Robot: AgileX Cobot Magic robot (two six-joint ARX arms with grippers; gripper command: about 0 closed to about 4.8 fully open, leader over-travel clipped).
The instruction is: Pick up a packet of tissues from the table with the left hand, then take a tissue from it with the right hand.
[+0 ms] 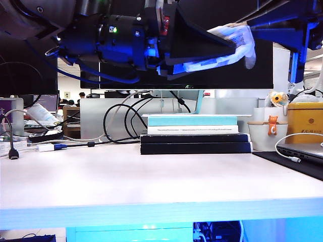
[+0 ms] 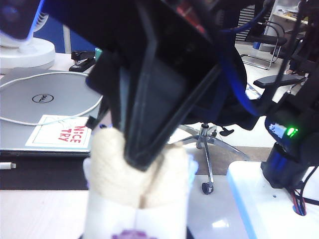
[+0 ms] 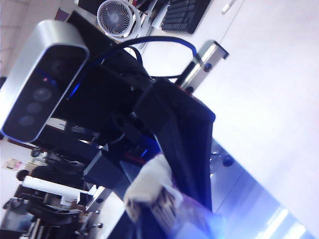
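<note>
We see left gripper squeezing soft whitish plastic packet of tissues high above pale wood table. Right gripper pinched shut on cream tissue. Worry: hard pull tears tissue, or yanks packet loose.

I'm in an office: below my grippers, a pale desk carries stacked books, a monitor and cables. Past the fingers I see a Dell laptop, stapler, swivel chairs, a desk fan and a keyboard. More workstations sit far behind.
</note>
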